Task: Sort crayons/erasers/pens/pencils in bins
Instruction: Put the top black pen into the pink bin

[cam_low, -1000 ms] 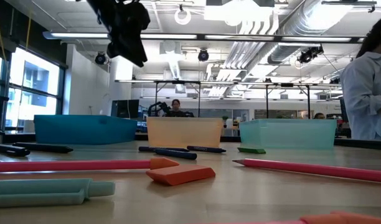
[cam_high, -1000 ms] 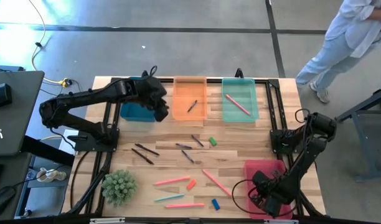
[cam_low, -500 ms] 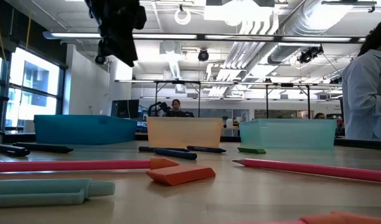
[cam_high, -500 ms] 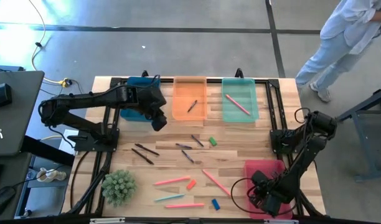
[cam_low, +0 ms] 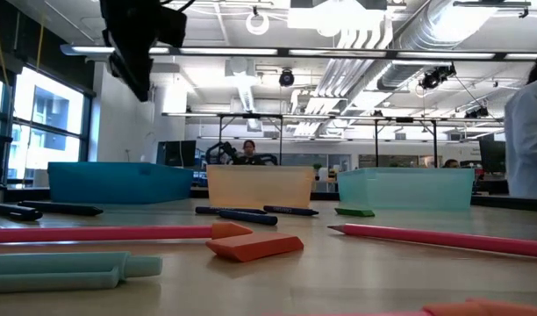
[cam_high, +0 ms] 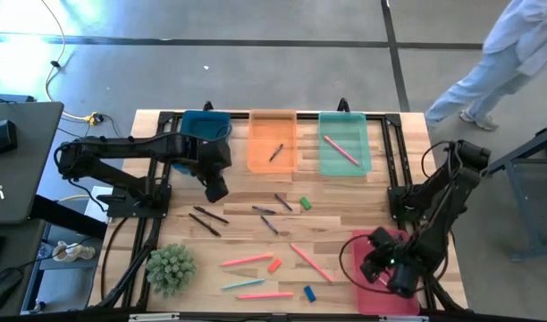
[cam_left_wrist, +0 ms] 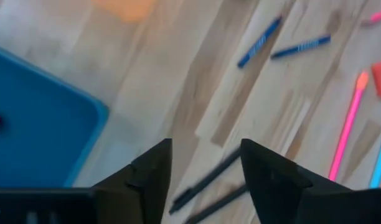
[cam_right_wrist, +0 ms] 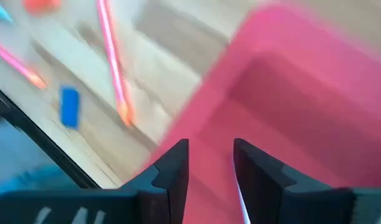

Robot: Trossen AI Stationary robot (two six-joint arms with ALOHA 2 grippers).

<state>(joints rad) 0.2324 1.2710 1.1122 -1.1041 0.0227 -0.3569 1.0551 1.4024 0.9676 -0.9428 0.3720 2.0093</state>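
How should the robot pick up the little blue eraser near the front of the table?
The blue eraser is a short block lying flat, so it is probably best taken from straight above, pinching its two long sides at the middle. It has bare wood around it; the nearest pink pencil lies a little to one side.

My left gripper has pulled off the blue bin toward six o'clock and now hangs over bare wood, jaws apart and empty; my right gripper has shifted toward twelve o'clock over the red bin, fingers parted; the person has walked toward three o'clock.
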